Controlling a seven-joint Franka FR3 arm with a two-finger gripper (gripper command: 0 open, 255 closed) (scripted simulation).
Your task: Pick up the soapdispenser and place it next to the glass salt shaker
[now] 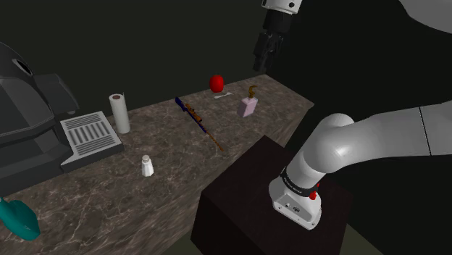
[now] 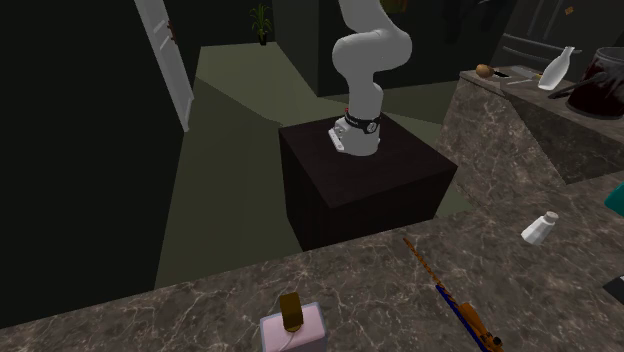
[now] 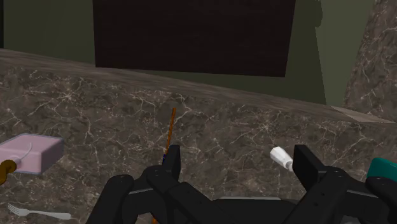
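The soap dispenser (image 1: 248, 106), a pale pink block with a brown pump, stands upright near the far end of the marble counter (image 1: 174, 181). It also appears in the second exterior view (image 2: 292, 325) and the wrist view (image 3: 28, 154). The small white salt shaker (image 1: 147, 166) (image 2: 540, 228) (image 3: 280, 156) stands further along the counter, well apart from the dispenser. My gripper (image 1: 261, 65) hangs high above the counter, a little above and behind the dispenser. In the wrist view the gripper (image 3: 238, 162) is open, with nothing between its fingers.
A long blue-and-brown stick (image 1: 199, 122) lies between dispenser and shaker. A red apple (image 1: 216, 82) and a fork (image 1: 223, 95) sit behind the dispenser. A paper towel roll (image 1: 119, 112), a grated grey tray (image 1: 90, 136) and a teal object (image 1: 18, 217) lie beyond the shaker. The dark stand (image 1: 268, 195) adjoins the counter.
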